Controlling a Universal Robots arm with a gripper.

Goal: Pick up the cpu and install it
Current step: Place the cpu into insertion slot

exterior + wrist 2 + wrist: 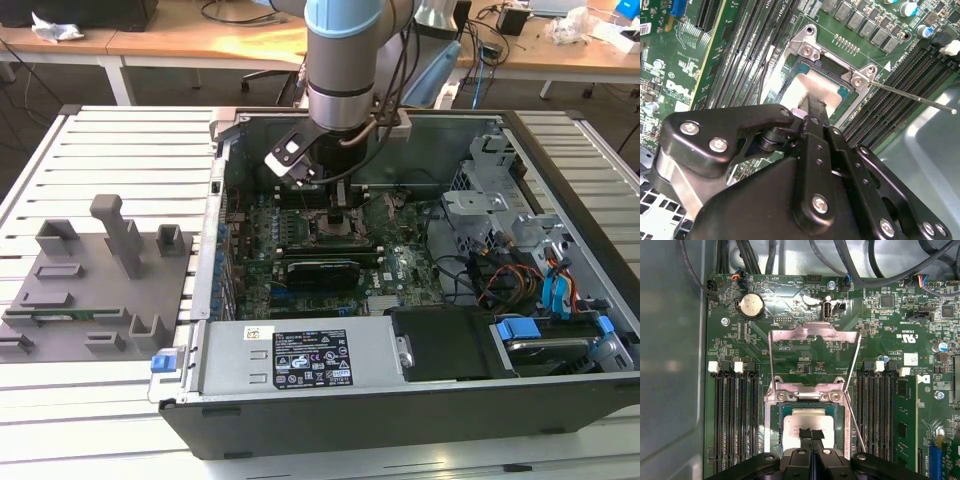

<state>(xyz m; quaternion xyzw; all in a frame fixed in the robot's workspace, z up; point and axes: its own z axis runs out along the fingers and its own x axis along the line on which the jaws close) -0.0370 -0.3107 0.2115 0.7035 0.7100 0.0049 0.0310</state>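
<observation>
The cpu [806,421], a silvery square chip, lies flat inside the metal-framed socket [776,426] on the green motherboard. In the first wrist view my gripper [811,434] is shut, its two black fingertips pressed together and resting on the chip's top near one edge. The second wrist view shows the cpu [826,89] as a pale patch just beyond the joined fingers [812,112]. In the exterior view the gripper [338,213] hangs straight down into the open computer case over the socket. The socket's load plate [814,335] stands tilted open.
Thin socket lever [915,97] sticks out beside the socket. Memory slots [735,420] flank it on both sides, one filled [903,415]. An expansion card [320,270], drive cage [480,200] and cables [510,275] crowd the case. A grey fixture plate [95,290] lies on the exterior view's left.
</observation>
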